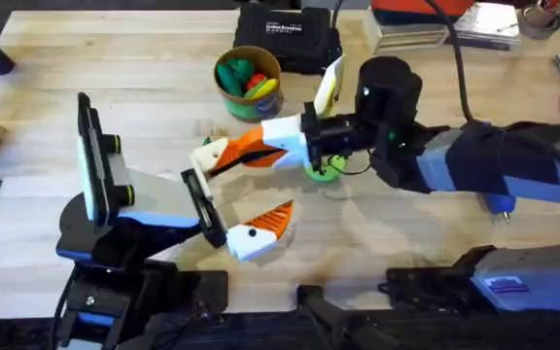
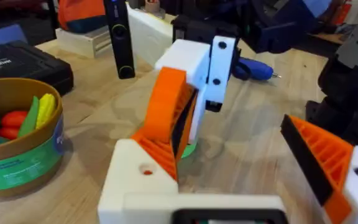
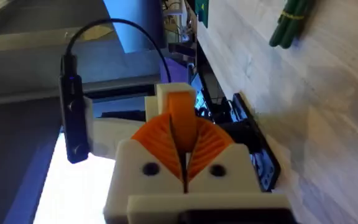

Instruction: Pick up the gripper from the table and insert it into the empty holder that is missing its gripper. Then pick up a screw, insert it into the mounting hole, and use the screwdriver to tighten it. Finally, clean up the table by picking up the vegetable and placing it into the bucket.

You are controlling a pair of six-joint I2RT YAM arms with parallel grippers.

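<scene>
Orange ribbed fingers: right gripper (image 1: 224, 156) together; left gripper (image 1: 251, 231) apart, above butcher-block table (image 1: 163, 117).

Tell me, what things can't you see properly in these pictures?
- Screwdriver: in the overhead view, the right arm covers most of it, so just a blue bit pokes out.
- Vegetable: in the right wrist view, the picture's edge cuts it off.
- Green disc: in the overhead view, it is mostly hidden under the right arm.
- Bucket: in the left wrist view, the picture's edge cuts off part of it.
</scene>
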